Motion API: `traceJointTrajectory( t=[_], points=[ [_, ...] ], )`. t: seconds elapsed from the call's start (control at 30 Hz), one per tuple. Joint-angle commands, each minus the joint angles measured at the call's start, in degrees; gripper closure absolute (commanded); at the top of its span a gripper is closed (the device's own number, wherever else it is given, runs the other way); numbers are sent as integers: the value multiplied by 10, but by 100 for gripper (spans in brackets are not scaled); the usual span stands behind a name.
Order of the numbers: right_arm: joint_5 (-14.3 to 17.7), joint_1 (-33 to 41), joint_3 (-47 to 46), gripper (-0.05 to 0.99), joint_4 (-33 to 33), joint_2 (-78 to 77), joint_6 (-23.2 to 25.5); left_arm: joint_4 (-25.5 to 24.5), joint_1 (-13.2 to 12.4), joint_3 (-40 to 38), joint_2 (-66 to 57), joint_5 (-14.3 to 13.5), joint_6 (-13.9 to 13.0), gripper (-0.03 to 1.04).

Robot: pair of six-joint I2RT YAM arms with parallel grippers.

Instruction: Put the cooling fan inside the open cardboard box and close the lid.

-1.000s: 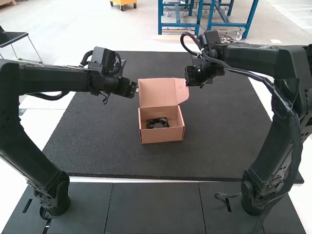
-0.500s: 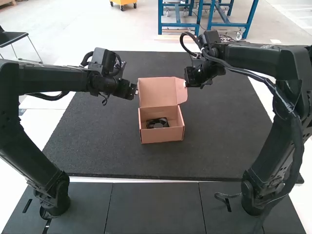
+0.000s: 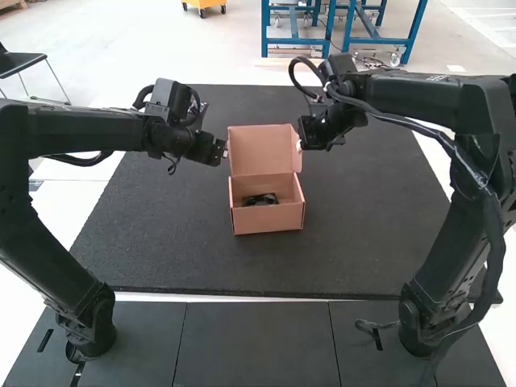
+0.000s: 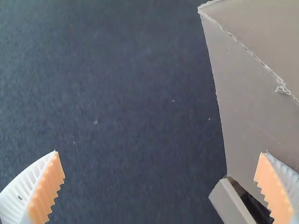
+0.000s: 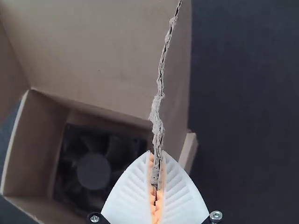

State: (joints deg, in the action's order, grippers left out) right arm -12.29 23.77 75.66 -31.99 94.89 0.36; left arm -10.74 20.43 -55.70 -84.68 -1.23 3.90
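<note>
The cardboard box point(image 3: 267, 216) stands mid-mat with the black cooling fan point(image 3: 260, 199) lying in it. Its lid point(image 3: 264, 150) stands raised at the back. My right gripper point(image 3: 304, 139) is shut on the lid's right edge; in the right wrist view the fingers point(image 5: 175, 191) pinch the torn cardboard edge point(image 5: 161, 107), with the fan point(image 5: 93, 170) below in the box. My left gripper point(image 3: 218, 151) is open just beside the lid's left edge. Its orange pads point(image 4: 44, 191) stand wide apart, the cardboard lid point(image 4: 252, 93) close to one of them.
The box rests on a black mat point(image 3: 153, 226) covering the table, with free mat all around it. Both arms reach in from the sides at lid height.
My right gripper has shifted left with the lid's right edge; the side flap has folded inward and the lid has risen more upright over the box. The left gripper has barely moved.
</note>
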Motion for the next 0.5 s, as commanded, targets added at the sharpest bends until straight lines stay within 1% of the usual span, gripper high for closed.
traceJointTrajectory(
  t=[0.0, 0.3, 0.47],
  points=[
    [-6, 5, -10, 95, -11, -4, -10, -2, 12, -26, 24, 7, -2, 5],
    [-7, 5, -13, 95, -32, -5, -12, -17, 37, -26, 29, 7, -2, 5],
    [-7, 5, -14, 95, -40, -7, -14, -29, 40, -25, 31, 7, -4, 5]
  ],
)
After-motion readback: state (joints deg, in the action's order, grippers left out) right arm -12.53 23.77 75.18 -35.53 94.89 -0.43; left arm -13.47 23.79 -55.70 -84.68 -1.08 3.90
